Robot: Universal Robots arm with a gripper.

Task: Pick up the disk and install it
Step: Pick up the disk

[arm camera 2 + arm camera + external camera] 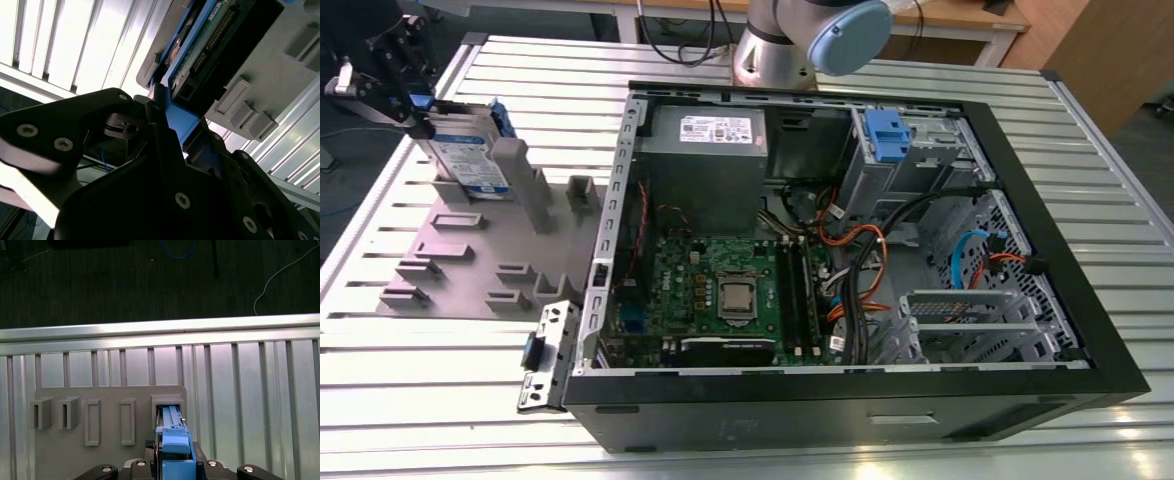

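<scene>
While the disk [464, 150] stands on edge in a raised slot of the grey holder plate [480, 270], the gripper [414, 105] is clamped on its upper end. In the second wrist view the black fingers [155, 107] press against either side of the blue bracket [182, 125], with no gap showing. The disk's green underside and connector row run away from the grip toward the plate. In the first wrist view the blue bracket sits between the finger bases and the disk's far end drops into the slot, with four more raised slots in a row beside it. In the exterior view the disk is at 10 o'clock from the middle of the computer case [1067, 290], well apart from it, label facing the camera, leaning slightly. The plate lies flat on the slatted metal table [427, 400], just beside the case's left end wall. Inside the case: power supply box [700, 150] at 11 o'clock, circuit board [720, 290] at 7 o'clock, a blue drive tray [887, 135] at 1 o'clock, and orange cables [847, 240] near centre. The arm's base [781, 40] is at 12 o'clock, just behind the case.
</scene>
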